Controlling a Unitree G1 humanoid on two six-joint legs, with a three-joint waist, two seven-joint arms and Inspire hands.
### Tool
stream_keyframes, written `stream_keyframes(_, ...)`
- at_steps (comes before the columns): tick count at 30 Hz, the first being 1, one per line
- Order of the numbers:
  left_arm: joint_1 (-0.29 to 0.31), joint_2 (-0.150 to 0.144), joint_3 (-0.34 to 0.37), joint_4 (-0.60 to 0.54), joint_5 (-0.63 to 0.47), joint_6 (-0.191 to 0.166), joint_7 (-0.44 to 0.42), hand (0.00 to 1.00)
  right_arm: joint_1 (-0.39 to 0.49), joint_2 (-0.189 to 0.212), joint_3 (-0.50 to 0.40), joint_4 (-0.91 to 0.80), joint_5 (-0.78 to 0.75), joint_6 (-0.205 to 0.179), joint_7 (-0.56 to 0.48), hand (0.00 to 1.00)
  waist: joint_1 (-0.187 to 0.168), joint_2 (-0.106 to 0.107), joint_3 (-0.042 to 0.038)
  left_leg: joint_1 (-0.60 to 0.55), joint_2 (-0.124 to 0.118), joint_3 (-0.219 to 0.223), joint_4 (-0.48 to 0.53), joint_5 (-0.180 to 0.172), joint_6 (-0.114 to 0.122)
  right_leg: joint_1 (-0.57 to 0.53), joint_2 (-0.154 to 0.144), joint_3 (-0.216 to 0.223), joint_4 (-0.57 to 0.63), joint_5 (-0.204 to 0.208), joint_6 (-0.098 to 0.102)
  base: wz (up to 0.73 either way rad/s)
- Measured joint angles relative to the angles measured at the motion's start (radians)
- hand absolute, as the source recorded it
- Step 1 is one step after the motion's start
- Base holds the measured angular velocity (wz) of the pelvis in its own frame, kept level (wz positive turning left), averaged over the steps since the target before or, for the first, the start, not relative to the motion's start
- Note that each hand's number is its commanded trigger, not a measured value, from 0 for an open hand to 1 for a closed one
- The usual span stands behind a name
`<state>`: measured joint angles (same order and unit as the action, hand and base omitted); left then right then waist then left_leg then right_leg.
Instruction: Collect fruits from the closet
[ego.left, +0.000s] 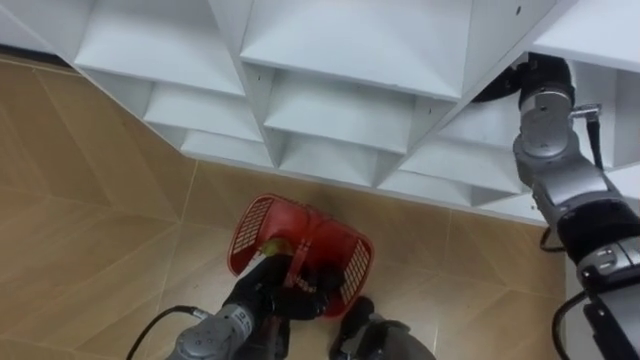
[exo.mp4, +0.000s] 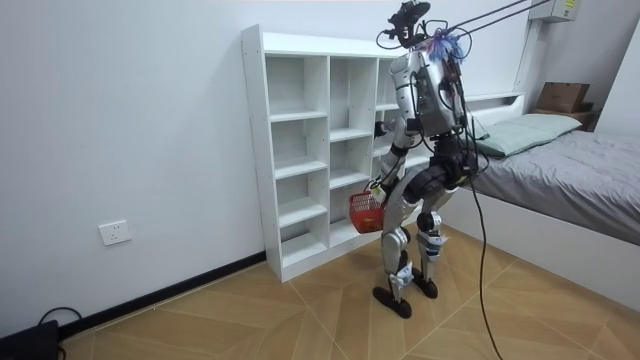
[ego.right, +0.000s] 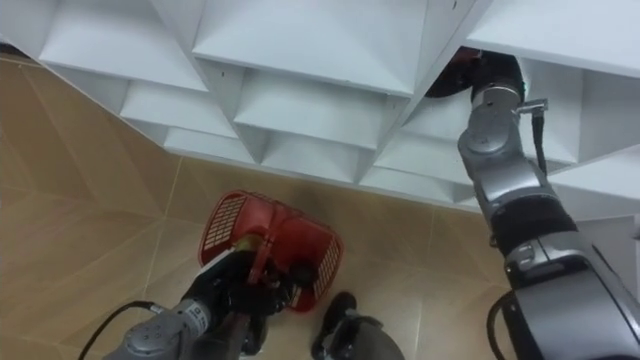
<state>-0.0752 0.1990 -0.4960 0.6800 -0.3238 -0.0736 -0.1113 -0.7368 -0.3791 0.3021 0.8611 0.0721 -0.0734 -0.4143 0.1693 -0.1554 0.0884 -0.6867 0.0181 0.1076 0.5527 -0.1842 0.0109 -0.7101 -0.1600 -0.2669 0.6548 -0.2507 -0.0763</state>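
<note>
Red lattice-walled basket (ego.left: 255, 225) at 6 o'clock; plain white closet (ego.left: 340, 100) at 12 o'clock; tan wood-grain floor (ego.left: 80, 200) in angled planks.

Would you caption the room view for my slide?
Robot at white shelving, red plastic basket in left hand, right hand inside a compartment.

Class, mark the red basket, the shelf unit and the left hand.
red basket (ego.left: 255, 226): left eye view, mesh wall.
shelf unit (exo.mp4: 253, 150): room view, left side panel.
left hand (ego.left: 263, 286): left eye view, its back.

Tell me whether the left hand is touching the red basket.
Touching. The left eye view shows the left hand curled round the handle of the red basket.
</note>
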Motion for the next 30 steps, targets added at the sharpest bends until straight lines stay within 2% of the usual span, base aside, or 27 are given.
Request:
stream_keyframes(8, 0.0, -0.001, 0.0, 0.0, 0.0, 0.0, 0.0, 1.0, 0.0, 0.014, 0.0, -0.001, -0.077, 0.0, -0.022, 0.0, 0.001, 0.005, -0.0006, -0.002, 0.004, 0.002, -0.004, 0.0, 0.0, -0.001, 0.0, -0.006, 0.007, -0.003, -0.005, 0.01)
stream_keyframes(9, 0.0, -0.002, 0.0, 0.0, 0.0, 0.0, 0.0, 1.0, 0.0, 0.014, 0.0, -0.002, -0.076, 0.0, -0.022, 0.44, 0.001, 0.006, -0.0007, -0.002, 0.004, 0.002, -0.004, 0.0, 0.0, -0.001, 0.0, -0.007, 0.007, -0.003, -0.005, 0.0)
stream_keyframes(10, 0.0, -0.003, -0.001, 0.0, 0.0, 0.0, 0.0, 1.0, 0.0, 0.014, 0.0, -0.003, -0.076, 0.0, -0.022, 0.8, 0.001, 0.007, -0.0011, -0.002, 0.004, 0.002, -0.005, 0.0, 0.0, -0.001, 0.0, -0.007, 0.007, -0.003, -0.005, 0.0)
stream_keyframes(11, 0.0, -0.005, -0.001, 0.0, 0.0, 0.001, 0.0, 1.0, 0.0, 0.014, -0.001, -0.003, -0.076, 0.0, -0.023, 1.0, 0.002, 0.009, -0.0017, -0.002, 0.004, -0.001, -0.004, 0.0, 0.0, -0.001, 0.0, -0.007, 0.006, -0.003, -0.005, 0.0)
stream_keyframes(15, 0.001, -0.01, -0.001, 0.0, 0.001, 0.001, -0.001, 1.0, 0.0, 0.014, -0.005, -0.005, -0.071, 0.0, -0.018, 1.0, 0.002, 0.013, -0.0025, -0.002, 0.004, -0.001, -0.001, 0.0, -0.001, -0.001, 0.0, -0.007, 0.006, -0.003, -0.005, 0.0)
stream_keyframes(22, 0.001, -0.009, 0.001, 0.0, -0.001, 0.003, -0.007, 1.0, 0.008, -0.01, 0.0, 0.0, -0.008, 0.002, 0.058, 1.0, 0.003, 0.02, -0.0035, -0.001, 0.005, -0.002, -0.003, 0.0, -0.001, 0.0, 0.0, -0.007, 0.007, -0.002, -0.006, 0.0)
stream_keyframes(27, 0.0, -0.01, -0.001, -0.015, -0.002, 0.026, -0.006, 1.0, 0.015, -0.022, 0.0, 0.005, 0.022, 0.001, 0.07, 1.0, 0.001, 0.022, -0.0045, -0.002, 0.005, -0.002, -0.005, 0.0, -0.001, 0.0, 0.0, -0.009, 0.005, -0.002, -0.007, 0.0)
stream_keyframes(30, -0.007, -0.011, -0.019, -0.014, -0.001, 0.037, -0.002, 1.0, 0.015, -0.027, -0.002, 0.031, 0.076, -0.017, 0.089, 1.0, 0.002, 0.025, -0.0061, 0.001, 0.005, -0.003, -0.006, 0.0, -0.001, 0.004, 0.001, -0.011, 0.004, -0.002, -0.007, 0.0)
